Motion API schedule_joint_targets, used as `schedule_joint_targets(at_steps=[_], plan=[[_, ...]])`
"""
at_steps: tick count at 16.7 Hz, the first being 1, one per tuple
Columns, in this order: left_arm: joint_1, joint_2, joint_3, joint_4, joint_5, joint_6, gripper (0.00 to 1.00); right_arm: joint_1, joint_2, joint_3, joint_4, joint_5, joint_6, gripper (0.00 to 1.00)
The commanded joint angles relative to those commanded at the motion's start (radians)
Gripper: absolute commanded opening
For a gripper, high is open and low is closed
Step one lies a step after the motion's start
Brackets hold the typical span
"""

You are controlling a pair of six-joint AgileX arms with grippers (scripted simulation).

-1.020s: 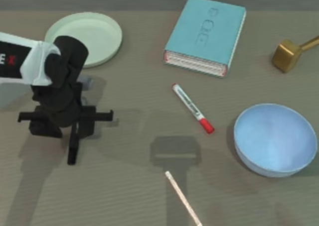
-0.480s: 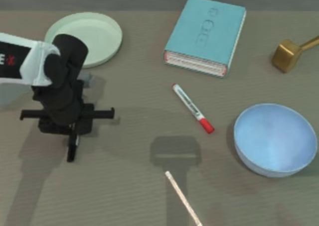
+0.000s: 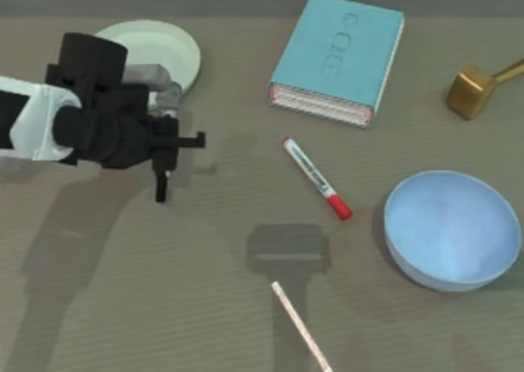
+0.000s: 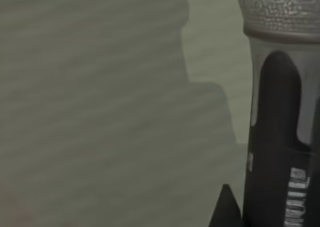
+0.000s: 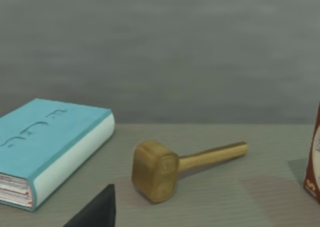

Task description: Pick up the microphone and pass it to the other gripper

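Note:
The microphone (image 3: 163, 178) hangs in my left gripper (image 3: 166, 145), which is shut on its black handle above the table's left part. Its silver-grey mesh head (image 3: 162, 86) points toward the far edge, over the rim of the green plate, and the handle's end points to the near side. In the left wrist view the microphone (image 4: 280, 137) fills the side of the picture, with one black fingertip (image 4: 227, 209) pressed against the handle. My right gripper (image 5: 100, 209) is out of the top view; only a black wedge of it shows in the right wrist view.
A pale green plate (image 3: 176, 44) lies at the far left and a teal book (image 3: 336, 56) at far centre. A brass hammer (image 3: 475, 89) is far right, a blue bowl (image 3: 453, 229) right. A white marker with red cap (image 3: 318, 178) lies mid-table. A thin beige stick (image 3: 299, 331) lies near the front.
My left gripper has risen off the table with the microphone, swung right and toward the far side, and turned so the mesh head now shows by the plate.

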State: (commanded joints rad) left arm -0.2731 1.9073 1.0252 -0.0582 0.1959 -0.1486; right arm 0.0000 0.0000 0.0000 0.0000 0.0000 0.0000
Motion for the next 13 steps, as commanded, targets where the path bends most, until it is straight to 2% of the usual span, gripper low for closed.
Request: schedule_joint_targets(at_steps=[8,11,13], plan=[[0.030,-0.176,-0.200,0.714,0.279,0.118,0.00,0.000,0.000,0.000,0.000,0.000,0.000,1.00],[0.040,-0.243,-0.245,0.864,0.349,0.152,0.00,0.000,0.000,0.000,0.000,0.000,0.000,1.00],[0.043,-0.269,-0.260,0.912,0.373,0.165,0.00,0.000,0.000,0.000,0.000,0.000,0.000,1.00]])
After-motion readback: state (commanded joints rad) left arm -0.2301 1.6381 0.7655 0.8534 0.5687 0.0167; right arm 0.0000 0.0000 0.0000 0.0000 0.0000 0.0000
